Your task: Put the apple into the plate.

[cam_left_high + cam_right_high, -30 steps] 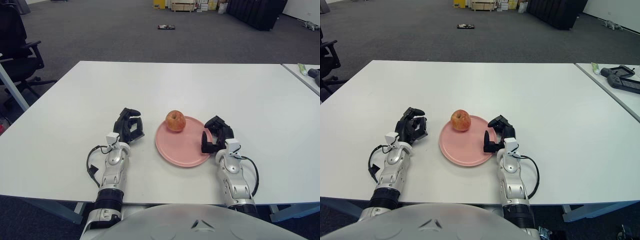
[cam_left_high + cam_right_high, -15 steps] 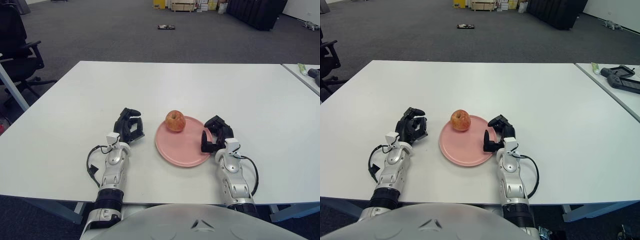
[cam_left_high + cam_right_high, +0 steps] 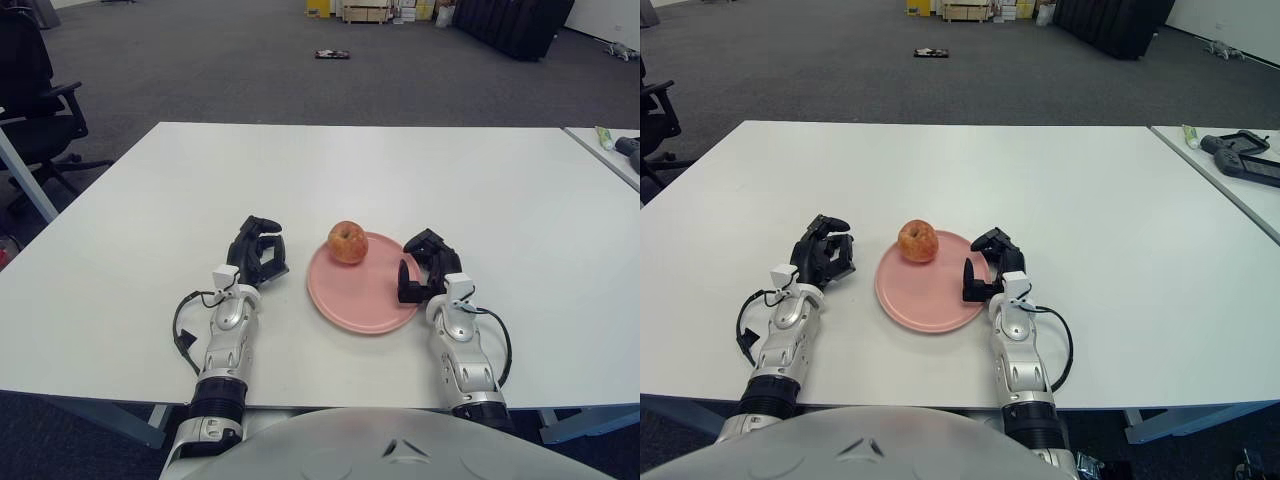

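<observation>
We are looking down on a white tabletop (image 3: 200, 170); the apple (image 3: 348, 242) is sitting inside the pink plate (image 3: 355, 300), on its far-left part; our right hand (image 3: 424, 268) is up against the plate's right rim, fingers curled over the edge; our left hand (image 3: 257, 252) is showing just left of the plate, fingers loosely curled and grasping nothing; an office chair (image 3: 35, 95) is standing at the far left, and a second tabletop (image 3: 1230, 160) is showing at the far right.
</observation>
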{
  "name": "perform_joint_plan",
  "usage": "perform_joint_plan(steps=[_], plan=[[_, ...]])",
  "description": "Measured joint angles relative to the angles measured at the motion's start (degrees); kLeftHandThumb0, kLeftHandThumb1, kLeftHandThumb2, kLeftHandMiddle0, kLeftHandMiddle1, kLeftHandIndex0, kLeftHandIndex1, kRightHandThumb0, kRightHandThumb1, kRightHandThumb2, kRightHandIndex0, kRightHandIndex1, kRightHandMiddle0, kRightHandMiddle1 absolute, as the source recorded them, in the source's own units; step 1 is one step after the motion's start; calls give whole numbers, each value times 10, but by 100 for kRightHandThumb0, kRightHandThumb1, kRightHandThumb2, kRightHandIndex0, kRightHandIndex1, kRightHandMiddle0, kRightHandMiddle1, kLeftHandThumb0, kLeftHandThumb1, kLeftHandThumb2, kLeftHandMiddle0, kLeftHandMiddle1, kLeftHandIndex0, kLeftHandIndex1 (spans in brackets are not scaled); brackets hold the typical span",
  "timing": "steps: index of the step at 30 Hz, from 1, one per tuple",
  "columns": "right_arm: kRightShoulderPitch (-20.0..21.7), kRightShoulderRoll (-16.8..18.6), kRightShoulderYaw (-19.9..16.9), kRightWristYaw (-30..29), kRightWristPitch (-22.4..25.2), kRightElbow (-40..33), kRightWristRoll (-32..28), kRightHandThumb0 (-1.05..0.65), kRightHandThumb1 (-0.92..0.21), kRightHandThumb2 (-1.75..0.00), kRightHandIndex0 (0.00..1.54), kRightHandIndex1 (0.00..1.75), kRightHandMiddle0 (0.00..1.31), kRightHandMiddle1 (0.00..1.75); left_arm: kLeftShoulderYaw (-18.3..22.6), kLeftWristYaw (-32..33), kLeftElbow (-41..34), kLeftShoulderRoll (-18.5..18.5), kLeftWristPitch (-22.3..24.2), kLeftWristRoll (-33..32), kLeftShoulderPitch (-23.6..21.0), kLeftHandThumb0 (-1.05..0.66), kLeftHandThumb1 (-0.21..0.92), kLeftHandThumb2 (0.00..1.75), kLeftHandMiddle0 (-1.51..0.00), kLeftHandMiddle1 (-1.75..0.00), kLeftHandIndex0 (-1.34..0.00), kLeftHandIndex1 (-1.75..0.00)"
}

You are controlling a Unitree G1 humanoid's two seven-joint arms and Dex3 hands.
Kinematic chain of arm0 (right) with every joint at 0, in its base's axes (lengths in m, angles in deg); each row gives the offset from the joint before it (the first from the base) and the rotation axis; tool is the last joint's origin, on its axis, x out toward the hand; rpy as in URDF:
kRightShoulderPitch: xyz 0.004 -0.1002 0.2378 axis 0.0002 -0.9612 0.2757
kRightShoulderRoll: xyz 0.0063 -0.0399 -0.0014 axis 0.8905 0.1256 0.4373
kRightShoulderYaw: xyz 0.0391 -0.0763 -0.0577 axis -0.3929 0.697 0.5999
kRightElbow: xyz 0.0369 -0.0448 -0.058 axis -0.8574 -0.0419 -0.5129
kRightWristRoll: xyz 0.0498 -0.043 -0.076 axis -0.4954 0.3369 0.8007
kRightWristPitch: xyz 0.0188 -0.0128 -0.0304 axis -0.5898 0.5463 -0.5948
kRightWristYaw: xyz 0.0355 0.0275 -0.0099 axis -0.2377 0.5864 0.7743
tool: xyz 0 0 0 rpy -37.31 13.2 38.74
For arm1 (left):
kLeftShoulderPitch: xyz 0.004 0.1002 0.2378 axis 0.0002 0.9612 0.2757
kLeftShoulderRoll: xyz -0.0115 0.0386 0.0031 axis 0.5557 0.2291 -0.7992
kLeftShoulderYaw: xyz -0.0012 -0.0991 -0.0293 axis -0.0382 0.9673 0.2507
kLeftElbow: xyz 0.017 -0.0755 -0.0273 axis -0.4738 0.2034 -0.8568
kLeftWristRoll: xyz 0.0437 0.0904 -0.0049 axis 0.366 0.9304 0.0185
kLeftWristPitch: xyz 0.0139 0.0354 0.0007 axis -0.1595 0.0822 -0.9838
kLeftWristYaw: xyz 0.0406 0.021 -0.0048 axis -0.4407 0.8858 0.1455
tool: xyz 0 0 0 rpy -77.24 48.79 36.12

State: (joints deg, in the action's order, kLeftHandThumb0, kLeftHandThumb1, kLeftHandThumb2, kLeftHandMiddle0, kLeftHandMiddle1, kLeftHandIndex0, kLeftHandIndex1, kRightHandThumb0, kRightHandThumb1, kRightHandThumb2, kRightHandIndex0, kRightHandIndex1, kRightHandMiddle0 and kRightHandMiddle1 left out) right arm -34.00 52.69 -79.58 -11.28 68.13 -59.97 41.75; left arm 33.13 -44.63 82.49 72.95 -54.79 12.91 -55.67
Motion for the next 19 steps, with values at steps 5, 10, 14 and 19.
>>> perform_joint_plan(steps=[5,10,14,19], plan=[[1,0,7,0,11,-5,1,-1,11,-175,94,175,79,156,1,0,0,-1,0,0,0,-45,40,123,-130,-175,-55,-175],[1,-1,11,-1,18,-8,3,-1,11,-175,95,175,79,156,1,0,-1,-1,2,0,0,-45,40,123,-129,-175,-55,-175],[2,-1,13,-3,21,-10,7,-1,11,-175,95,175,78,156,1,-1,-2,-1,4,0,0,-45,40,123,-129,-175,-55,-175],[2,-1,14,-3,20,-8,12,-1,11,-175,94,175,77,157,1,-1,-3,-1,7,-1,0,-45,40,123,-129,-175,-55,-175]])
